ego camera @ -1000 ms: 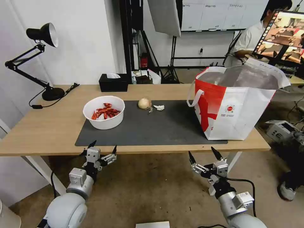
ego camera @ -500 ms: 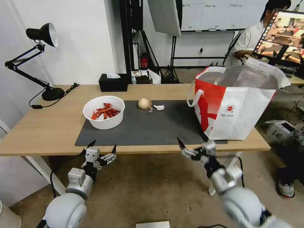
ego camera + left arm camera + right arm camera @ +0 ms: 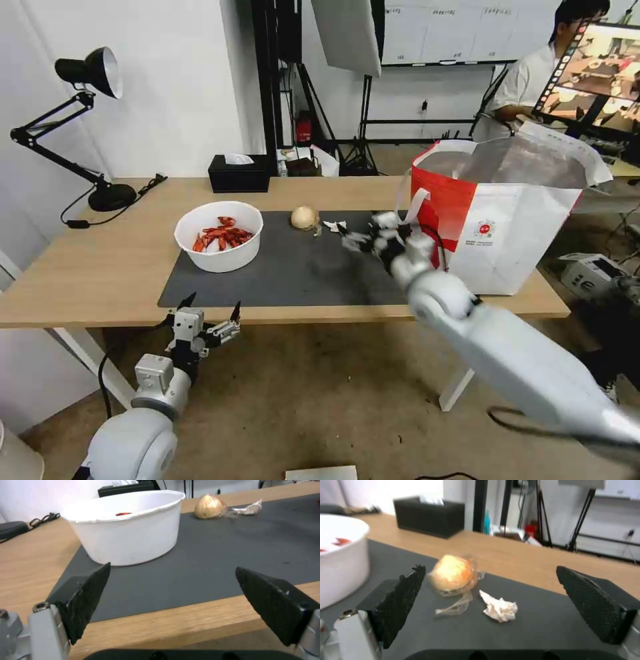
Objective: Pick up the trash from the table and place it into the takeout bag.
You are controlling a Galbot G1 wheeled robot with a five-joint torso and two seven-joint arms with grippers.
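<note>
On the table point(image 3: 100, 267), a white bowl point(image 3: 219, 235) with red crayfish shells sits on the left of the dark mat point(image 3: 300, 273). A beige lump point(image 3: 304, 217) and a crumpled tissue point(image 3: 333, 227) lie at the mat's far edge. The red-and-white takeout bag point(image 3: 507, 220) stands open at the right end. My right gripper point(image 3: 363, 235) hovers open over the mat, just right of the tissue. In the right wrist view it point(image 3: 490, 568) frames the lump point(image 3: 453, 575) and the tissue point(image 3: 500, 608). My left gripper point(image 3: 213, 305) is open in front of the table's front edge, facing the bowl point(image 3: 128, 527).
A black tissue box point(image 3: 239, 173) stands at the table's back edge. A black desk lamp point(image 3: 112, 197) with its cord occupies the far left corner. Light stands and cables fill the floor behind the table.
My right arm has moved forward from in front of the table's front edge and reached over the mat towards the tissue and lump. The left gripper has barely moved.
</note>
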